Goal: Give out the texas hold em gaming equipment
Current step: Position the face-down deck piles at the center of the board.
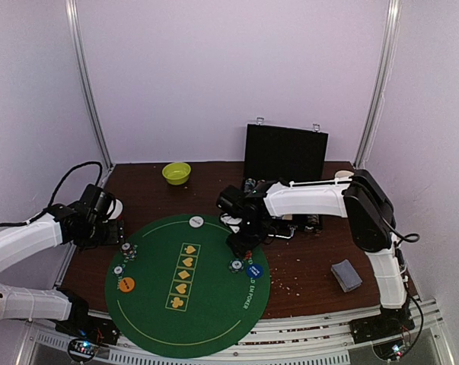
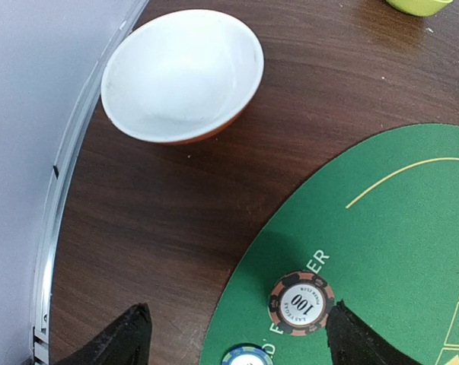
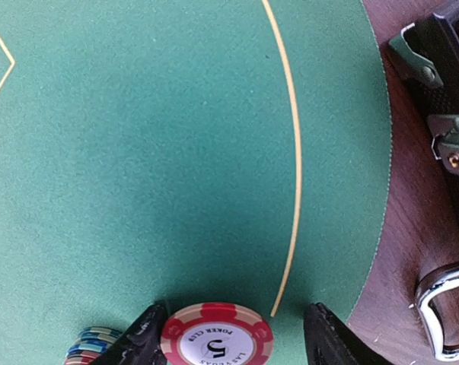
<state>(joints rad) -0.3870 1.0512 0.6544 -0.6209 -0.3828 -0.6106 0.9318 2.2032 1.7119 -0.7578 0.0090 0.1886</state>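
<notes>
On the round green mat [image 1: 214,304] lie poker chips [image 1: 129,251], an orange button [image 1: 126,284], a white button [image 1: 196,221] and a blue button [image 1: 253,270]. My right gripper [image 1: 239,243] hangs low over the mat's right side. Its jaws [image 3: 233,319] stand open, with a red "5" chip [image 3: 218,341] between them, touching the left finger and apart from the right one. A small chip stack [image 3: 92,346] sits just to the left. My left gripper [image 2: 237,334] is open at the mat's left edge, a black-orange "100" chip [image 2: 301,303] beside its right finger. A grey-blue card deck [image 1: 345,275] lies at the right.
An open black case [image 1: 285,152] stands behind the mat, its metal latches [image 3: 442,144] close to my right gripper. A white bowl [image 2: 182,72] sits on the brown table by my left gripper. A lime-green bowl [image 1: 176,172] is at the back.
</notes>
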